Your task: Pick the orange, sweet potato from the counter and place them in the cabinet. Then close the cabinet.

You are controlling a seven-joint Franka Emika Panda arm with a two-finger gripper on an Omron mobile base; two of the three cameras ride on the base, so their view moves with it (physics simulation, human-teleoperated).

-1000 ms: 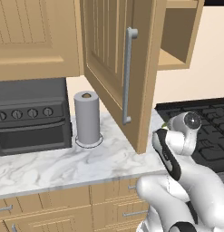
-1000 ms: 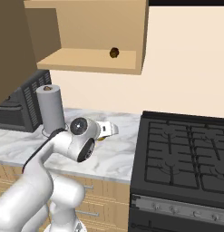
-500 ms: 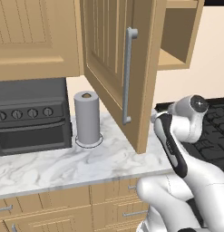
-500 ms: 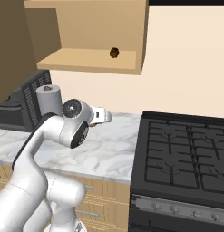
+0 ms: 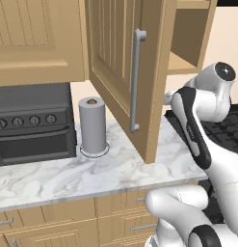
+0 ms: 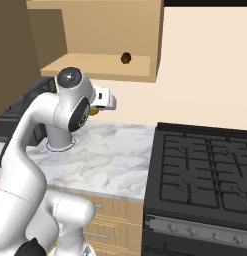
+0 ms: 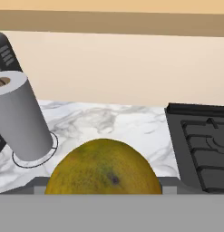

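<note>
The orange (image 7: 103,174), mottled yellow-orange, sits low in the hand view with my gripper (image 7: 103,188) shut on it. From the right base view my gripper (image 6: 96,109) hangs above the marbled counter (image 6: 115,155), below the shelf of the open cabinet (image 6: 95,67), with a sliver of the orange (image 6: 93,112) showing under the hand. A small dark brown lump, apparently the sweet potato (image 6: 126,58), lies on that shelf. In the left base view the cabinet door (image 5: 118,67) stands wide open and hides most of the hand.
A grey paper-towel roll (image 5: 92,126) stands on the counter (image 5: 67,178) left of the open door, beside a dark oven-like appliance (image 5: 33,128). A black gas stove (image 6: 205,170) adjoins the counter on the right. The door's edge is close to the arm.
The arm has lifted the hand and the orange from near the counter up toward the cabinet shelf. The grip has stayed the same.
</note>
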